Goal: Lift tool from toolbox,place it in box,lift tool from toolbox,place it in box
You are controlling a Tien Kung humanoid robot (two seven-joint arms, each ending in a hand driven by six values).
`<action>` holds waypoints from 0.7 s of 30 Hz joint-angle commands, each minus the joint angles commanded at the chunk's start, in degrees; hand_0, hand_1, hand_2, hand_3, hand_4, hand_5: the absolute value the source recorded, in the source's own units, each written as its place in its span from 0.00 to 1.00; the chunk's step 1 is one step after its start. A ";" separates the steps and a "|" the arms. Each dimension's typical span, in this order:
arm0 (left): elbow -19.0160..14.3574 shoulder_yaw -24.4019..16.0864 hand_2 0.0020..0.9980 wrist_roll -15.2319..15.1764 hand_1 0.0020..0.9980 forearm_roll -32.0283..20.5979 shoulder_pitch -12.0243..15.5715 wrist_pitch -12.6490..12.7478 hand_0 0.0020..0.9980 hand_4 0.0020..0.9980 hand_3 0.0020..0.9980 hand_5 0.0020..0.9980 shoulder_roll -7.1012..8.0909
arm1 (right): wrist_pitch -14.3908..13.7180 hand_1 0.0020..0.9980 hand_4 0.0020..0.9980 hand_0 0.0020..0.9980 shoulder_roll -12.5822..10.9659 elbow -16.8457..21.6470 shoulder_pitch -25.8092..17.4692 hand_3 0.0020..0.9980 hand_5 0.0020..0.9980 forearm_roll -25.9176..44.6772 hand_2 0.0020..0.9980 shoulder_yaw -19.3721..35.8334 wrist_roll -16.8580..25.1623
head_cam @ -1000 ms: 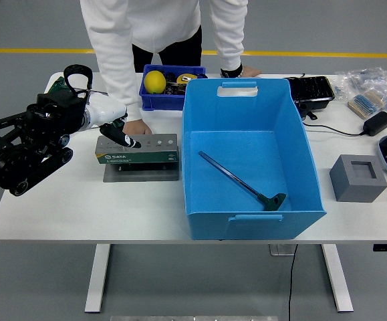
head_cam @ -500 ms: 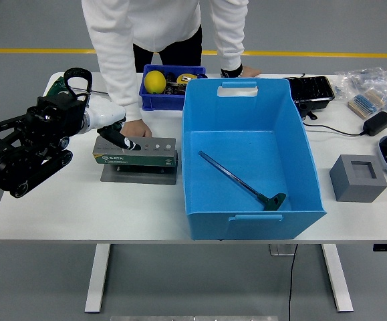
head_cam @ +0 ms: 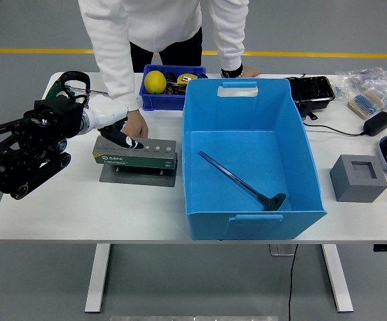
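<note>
At left-centre of the frame, the toolbox (head_cam: pixel 135 152) is sitting on a flat grey base plate (head_cam: pixel 138 176), a long green-and-grey metal block with a row of small round sockets along its top. The left hand (head_cam: pixel 116 130) is reaching in from the left edge, its dark fingertips (head_cam: pixel 127 141) pressing down on the top left of the block; whether they are already pinching a tool is too small to tell. A person's hand (head_cam: pixel 137 126) is resting just behind the toolbox, touching or nearly touching its back edge, perhaps steadying it.

1 tool (head_cam: pixel 241 181) is already lying in the big blue box (head_cam: pixel 248 107) at centre: a slim dark steel shaft running diagonally, ending in a teal handle toward the lower right. It is probably light, rigid and smooth, apt to slip or swing if held at one end, so a pinch near the handle or mid-shaft would suit. Any tool seated in the block would need a straight upward pull.

The box is looking like stiff moulded plastic with cut-out grips. At upper centre, a small blue bin (head_cam: pixel 154 98) is holding a yellow ball (head_cam: pixel 155 81). A grey foam block (head_cam: pixel 357 177) with a square recess is sitting at right. The right arm is not showing.
</note>
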 joint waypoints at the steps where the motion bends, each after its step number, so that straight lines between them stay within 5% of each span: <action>1: 0.18 -0.05 0.11 -0.36 0.07 0.30 0.12 0.81 0.25 0.95 0.12 0.69 0.00 | -0.01 0.64 0.79 0.68 0.02 0.00 -0.03 0.56 0.73 0.03 0.71 0.00 0.01; 2: 0.39 -0.02 0.11 -0.70 0.07 0.58 0.25 1.73 0.25 0.95 0.12 0.69 0.02 | -0.02 0.64 0.79 0.68 0.05 0.00 -0.05 0.56 0.73 0.04 0.71 0.01 0.00; 3: 0.71 0.09 0.05 -1.28 0.00 0.97 0.41 3.05 0.13 0.97 0.08 0.47 0.05 | -0.02 0.64 0.79 0.68 0.07 0.00 -0.07 0.56 0.73 0.00 0.71 0.02 -0.01; 8: 1.45 0.34 0.05 -3.47 0.00 1.95 0.97 8.68 0.13 0.97 0.08 0.47 0.23 | -0.01 0.64 0.79 0.68 0.14 0.00 -0.19 0.56 0.73 0.16 0.71 -0.03 0.02; 9: 1.43 0.16 0.02 -3.82 0.00 1.97 1.10 9.84 0.10 0.89 0.06 0.35 0.29 | 0.00 0.64 0.79 0.68 0.15 0.00 -0.20 0.56 0.72 0.23 0.71 -0.07 0.04; 21: -2.74 -6.93 0.00 -6.52 0.00 -1.45 2.89 12.53 0.08 0.78 0.06 0.42 1.58 | 0.10 0.64 0.79 0.68 0.17 -0.03 0.01 0.56 0.72 1.38 0.71 -0.69 0.36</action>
